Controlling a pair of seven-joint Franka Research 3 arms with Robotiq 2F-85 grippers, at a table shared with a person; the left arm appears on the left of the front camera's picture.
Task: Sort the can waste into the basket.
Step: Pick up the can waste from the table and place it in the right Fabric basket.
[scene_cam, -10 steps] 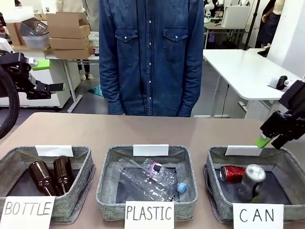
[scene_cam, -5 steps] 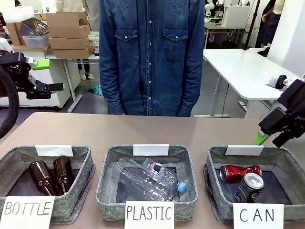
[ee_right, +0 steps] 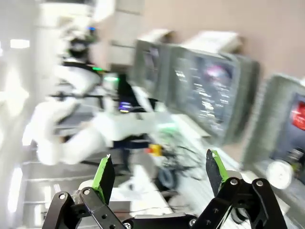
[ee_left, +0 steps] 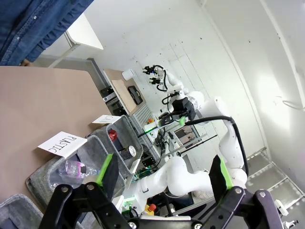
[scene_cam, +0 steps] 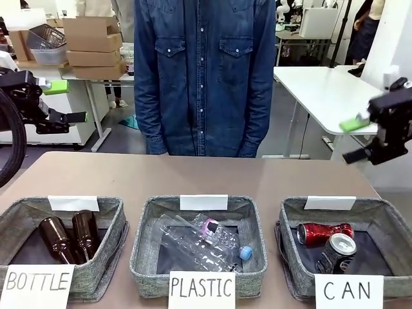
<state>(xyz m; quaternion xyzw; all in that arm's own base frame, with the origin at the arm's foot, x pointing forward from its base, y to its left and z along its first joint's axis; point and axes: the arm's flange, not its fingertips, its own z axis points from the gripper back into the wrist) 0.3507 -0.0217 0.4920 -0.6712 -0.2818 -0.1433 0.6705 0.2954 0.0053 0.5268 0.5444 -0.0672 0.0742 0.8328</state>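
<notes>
Looks done to me: red can [scene_cam: 324, 232] and dark can [scene_cam: 335, 252] both in my CAN basket [scene_cam: 293, 222], desk's near-right corner; left hand [ee_left: 162, 177] and right hand [scene_cam: 362, 138] both wide, empty.

Both cans [scene_cam: 325, 241] crowd the CAN basket [scene_cam: 293, 212]; above its rim stays open.

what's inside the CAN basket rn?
In the CAN basket: a crushed red can lying down and a dark can leaning in front. The sign hides the front floor.

Three baskets [scene_cam: 199, 273], two cans [scene_cam: 325, 233], two brown bottles [scene_cam: 55, 238], two plastic bottles [scene_cam: 193, 248].
</notes>
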